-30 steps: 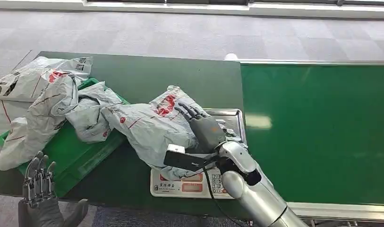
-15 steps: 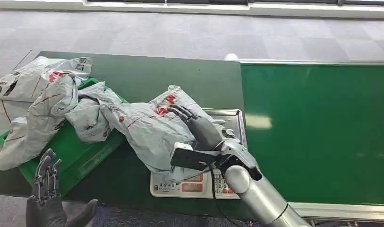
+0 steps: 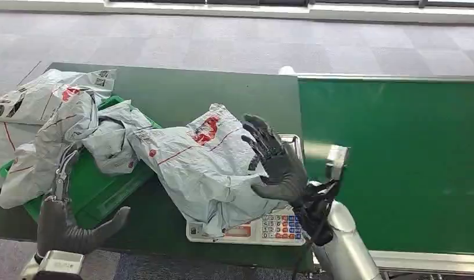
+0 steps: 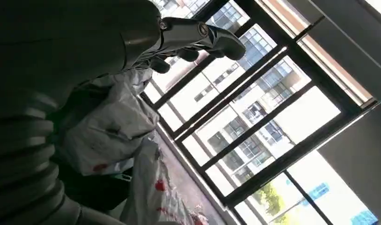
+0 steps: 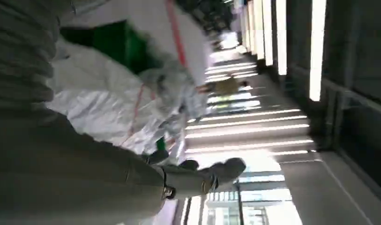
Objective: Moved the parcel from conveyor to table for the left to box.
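Crumpled grey plastic parcel with red print (image 3: 205, 166) lies on dark green counter (image 3: 182, 96), one end draped over white electronic scale with metal pan (image 3: 269, 224), other end reaching green plastic tray (image 3: 91, 189). Right hand (image 3: 278, 163) raised just beside parcel's near-scale end, fingers (image 3: 260, 137) released and spread, palm facing parcel, holding nothing. Left hand (image 3: 65, 224) low at counter's front edge by tray, fingers apart, nothing held. More grey mailer bags (image 3: 53, 125) heaped on tray. Bright green conveyor belt (image 3: 392, 157) right of scale.
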`<action>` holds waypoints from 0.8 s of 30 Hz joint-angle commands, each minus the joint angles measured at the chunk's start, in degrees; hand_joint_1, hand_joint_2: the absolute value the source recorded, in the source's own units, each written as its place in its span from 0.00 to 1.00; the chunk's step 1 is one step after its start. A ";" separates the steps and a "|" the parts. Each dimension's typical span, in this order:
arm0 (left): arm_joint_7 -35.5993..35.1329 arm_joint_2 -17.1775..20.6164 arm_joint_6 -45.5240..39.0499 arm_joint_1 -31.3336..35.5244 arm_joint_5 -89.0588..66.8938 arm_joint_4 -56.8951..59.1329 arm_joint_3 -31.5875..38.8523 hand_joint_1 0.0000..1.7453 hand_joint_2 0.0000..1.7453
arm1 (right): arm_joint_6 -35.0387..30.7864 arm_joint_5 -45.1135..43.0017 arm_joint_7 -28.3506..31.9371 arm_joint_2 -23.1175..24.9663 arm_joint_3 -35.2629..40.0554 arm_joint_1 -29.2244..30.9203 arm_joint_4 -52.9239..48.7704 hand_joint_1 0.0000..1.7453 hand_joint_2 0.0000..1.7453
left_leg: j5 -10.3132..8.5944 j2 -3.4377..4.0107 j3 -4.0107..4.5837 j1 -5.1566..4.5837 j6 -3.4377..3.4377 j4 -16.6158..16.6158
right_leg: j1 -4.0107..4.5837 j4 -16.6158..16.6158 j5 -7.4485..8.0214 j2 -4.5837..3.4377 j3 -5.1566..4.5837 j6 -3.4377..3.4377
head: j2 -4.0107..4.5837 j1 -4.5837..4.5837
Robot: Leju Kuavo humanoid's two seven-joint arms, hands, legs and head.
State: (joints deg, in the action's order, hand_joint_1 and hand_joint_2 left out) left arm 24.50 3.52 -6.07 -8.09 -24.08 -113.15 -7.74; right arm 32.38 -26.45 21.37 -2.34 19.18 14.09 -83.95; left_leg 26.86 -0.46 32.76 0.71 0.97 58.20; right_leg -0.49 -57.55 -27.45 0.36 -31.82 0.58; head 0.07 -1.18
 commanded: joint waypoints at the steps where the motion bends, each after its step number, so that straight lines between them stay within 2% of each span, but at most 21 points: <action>1: -8.18 0.26 2.09 23.94 -1.69 15.43 -13.31 0.00 1.00 | -1.00 -10.32 -5.53 2.37 -15.24 -3.44 -8.40 0.00 1.00 | -0.22 -0.35 0.21 -0.03 -0.01 0.00 | -0.03 0.01 0.15 0.37 -0.12 -0.06 | 0.00 0.00; 2: -10.60 0.11 2.89 25.89 -2.22 16.93 -14.93 0.00 1.00 | -4.79 -6.95 -4.96 3.84 -17.35 -4.20 -10.51 0.00 1.00 | -0.33 -0.45 0.30 -0.04 -0.05 -0.04 | -0.02 0.06 0.24 0.51 -0.17 -0.06 | 0.00 0.00; 3: -13.91 0.08 3.46 28.35 -3.88 19.24 -16.88 0.00 1.00 | -16.23 5.98 0.43 6.75 -21.39 -5.52 -15.33 0.00 1.00 | -0.33 -0.52 0.30 -0.04 -0.08 0.00 | -0.03 0.00 0.20 0.58 -0.15 -0.03 | 0.00 0.00; 5: -18.19 -1.00 5.63 30.54 -5.88 23.05 -19.10 0.00 1.00 | -46.57 33.64 10.70 13.26 -25.57 -8.54 -26.92 0.00 1.00 | -0.31 -0.41 0.29 -0.06 -0.09 0.05 | -0.09 -0.08 0.20 0.47 -0.24 -0.02 | 0.00 0.00; 7: -20.82 -3.95 9.62 34.56 -8.59 29.81 -23.45 0.00 1.00 | -65.20 41.39 18.32 15.48 -24.54 -14.25 -41.49 0.00 1.00 | -0.38 -0.53 0.44 -0.11 -0.11 0.09 | -0.15 -0.17 0.18 0.58 -0.38 0.02 | 0.00 -0.02; 8: -22.18 -6.18 10.71 36.87 -10.41 33.58 -25.53 0.00 1.00 | -72.19 43.96 18.63 13.68 -21.71 -17.19 -46.51 0.00 1.00 | -0.49 -0.73 0.56 -0.11 -0.12 0.01 | -0.14 -0.10 0.22 0.79 -0.44 -0.03 | 0.00 0.00; 9: -23.99 -8.48 11.03 39.56 -12.51 38.20 -27.93 0.00 1.00 | -72.38 46.09 18.63 14.24 -21.92 -20.11 -50.38 0.00 1.00 | -0.52 -1.02 0.61 -0.12 -0.17 0.06 | -0.18 -0.10 0.14 1.08 -0.36 0.02 | 0.00 0.00; 10: -24.97 -9.65 11.59 41.12 -13.26 40.94 -29.37 0.00 1.00 | -72.38 46.64 18.63 14.49 -21.52 -21.52 -51.04 0.00 1.00 | -0.48 -0.94 0.51 -0.09 -0.20 0.08 | -0.15 -0.01 0.15 0.97 -0.38 0.08 | 0.00 -0.02; 12: -26.77 -14.33 13.48 45.10 -14.66 51.66 -32.68 0.00 1.00 | -72.38 47.81 18.63 14.64 -22.10 -23.82 -48.42 0.00 1.00 | -0.48 -1.19 0.67 -0.09 -0.21 0.04 | -0.13 0.07 0.14 1.21 -0.27 0.11 | 0.00 0.00; 13: -27.08 -15.04 14.38 45.77 -14.96 53.75 -33.43 0.00 1.00 | -72.38 47.35 18.63 14.77 -22.16 -24.04 -47.55 0.00 1.00 | -0.41 -0.92 0.56 -0.06 -0.21 0.02 | -0.09 0.13 0.19 0.94 -0.24 0.11 | 0.00 0.02; 14: -27.23 -16.58 14.61 46.23 -15.52 56.94 -34.49 0.00 1.00 | -72.38 46.71 18.63 14.80 -22.49 -23.76 -46.05 0.00 1.00 | -0.45 -0.95 0.54 -0.10 -0.26 -0.05 | -0.13 0.20 0.22 0.96 -0.19 0.13 | 0.00 0.02; 17: -26.67 -22.51 15.38 47.72 -17.76 69.25 -37.95 0.00 1.00 | -72.38 43.85 18.63 10.71 -19.10 -23.61 -40.58 0.00 1.00 | -0.31 -0.32 0.48 -0.15 -0.31 -0.04 | -0.18 0.19 0.33 0.36 -0.31 0.14 | 0.00 0.00; 18: -26.48 -23.13 14.93 47.58 -18.13 70.61 -38.72 0.00 1.00 | -72.38 44.07 18.63 10.40 -18.30 -23.45 -39.79 0.00 1.00 | -0.40 -0.38 0.46 -0.17 -0.35 -0.13 | -0.22 0.33 0.41 0.43 -0.25 0.17 | 0.00 0.02; 20: -26.33 -23.34 14.80 47.31 -18.58 71.13 -39.86 0.00 1.00 | -72.38 44.00 18.63 8.74 -17.45 -24.34 -39.49 0.00 1.00 | -0.27 -0.04 0.50 -0.18 -0.30 0.01 | -0.24 0.15 0.39 0.07 -0.44 0.23 | 0.00 0.04; 24: -26.33 -23.34 14.80 47.31 -18.58 71.13 -39.86 0.00 1.00 | -72.38 44.00 18.63 8.74 -17.45 -24.34 -39.49 0.00 1.00 | -0.31 0.13 0.50 -0.25 -0.33 -0.06 | -0.30 0.16 0.47 -0.12 -0.51 0.24 | 0.00 0.02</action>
State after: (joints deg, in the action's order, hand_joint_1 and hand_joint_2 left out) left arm -1.79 -16.72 8.70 34.33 -42.21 -56.12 -41.23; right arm -39.98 17.84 40.00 9.35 0.33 -9.02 -125.76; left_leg 26.61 -0.23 33.32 0.46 0.67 58.26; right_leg -0.82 -57.53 -27.02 0.14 -32.45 0.87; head 0.07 -1.16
